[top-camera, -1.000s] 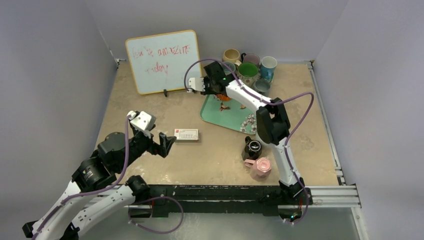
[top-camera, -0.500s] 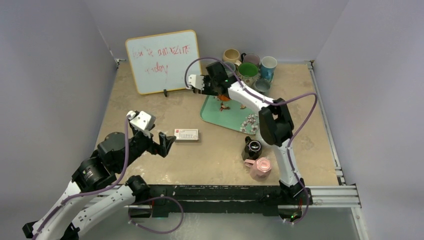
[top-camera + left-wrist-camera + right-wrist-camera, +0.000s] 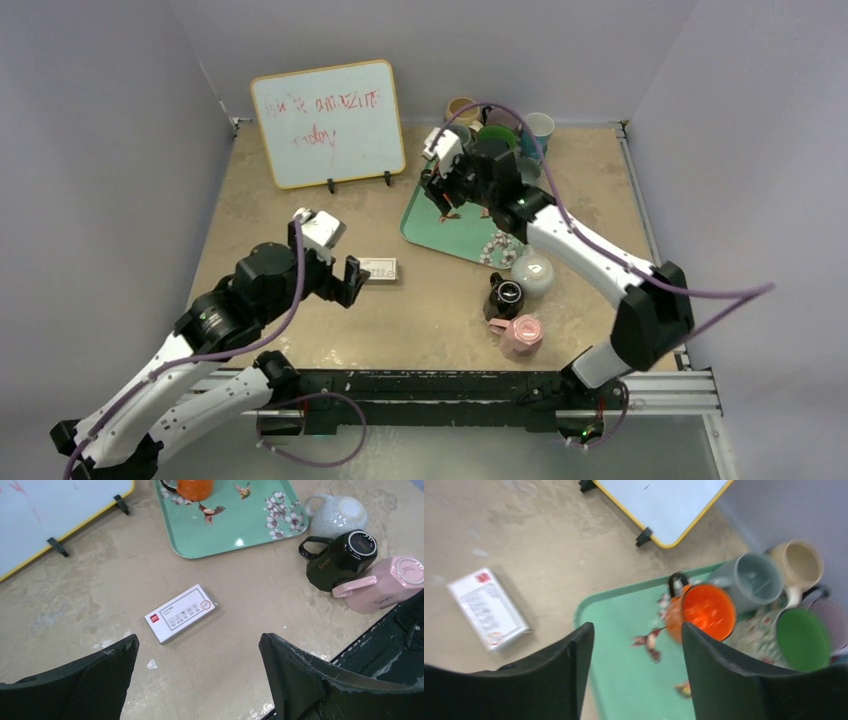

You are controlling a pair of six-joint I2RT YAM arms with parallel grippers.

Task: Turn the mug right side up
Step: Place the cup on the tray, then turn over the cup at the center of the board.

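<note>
I am looking at red handwriting on the whiteboard [image 3: 327, 122] at the far left. One word is looking like "amazin", and the rest is too messy for me to read. Near the right side, the black mug [image 3: 340, 560] is showing what looks like "Simple" in thin letters. The pink mug [image 3: 385, 585] touching it is showing the same word. The white box [image 3: 181, 613] in the middle is carrying a red logo and tiny print that I am not able to read.

The right gripper [image 3: 636, 632] has widened, apparently releasing the orange mug [image 3: 700, 611]; the left gripper [image 3: 199, 640] advanced.
</note>
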